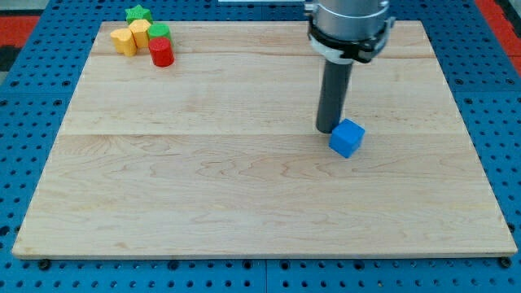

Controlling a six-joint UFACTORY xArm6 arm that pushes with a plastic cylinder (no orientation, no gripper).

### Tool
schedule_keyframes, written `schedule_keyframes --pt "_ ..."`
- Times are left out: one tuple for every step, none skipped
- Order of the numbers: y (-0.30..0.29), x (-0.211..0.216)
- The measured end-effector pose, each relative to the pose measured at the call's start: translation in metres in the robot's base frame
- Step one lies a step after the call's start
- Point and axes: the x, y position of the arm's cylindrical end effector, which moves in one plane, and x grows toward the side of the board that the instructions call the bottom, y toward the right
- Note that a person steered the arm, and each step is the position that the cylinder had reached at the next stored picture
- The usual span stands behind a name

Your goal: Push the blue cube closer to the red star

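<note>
Locating blue cube (347,137): you'll find it right of the board's middle, well apart from every other block.
Red target: the star is hidden behind my arm, at the board's top edge right of the middle; the red block (162,52) in the top-left cluster looks more like a cylinder than a star to me.
Neighbours: green star (138,14), green cylinder (159,32) and two yellow blocks (124,41) (140,32) crowd around that cylinder.
My tip (327,129): against the cube's upper-left side, seemingly touching.
Why it matters: I judge that is the wrong side for pushing toward the red star.
Claw: none here, just a bare rod, so it grasps nothing.
Wooden board (244,203): bare between cube and cluster.
</note>
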Motion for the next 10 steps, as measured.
schedule_keyframes --pt "-0.001 0.038" --pt "-0.002 0.076" --pt "0.008 0.057" --pt "0.013 0.009" --pt "0.053 -0.004" --pt "0.065 0.014" --pt "0.068 0.05" --pt "0.108 0.039" --pt "0.095 -0.001" --pt "0.069 -0.049"
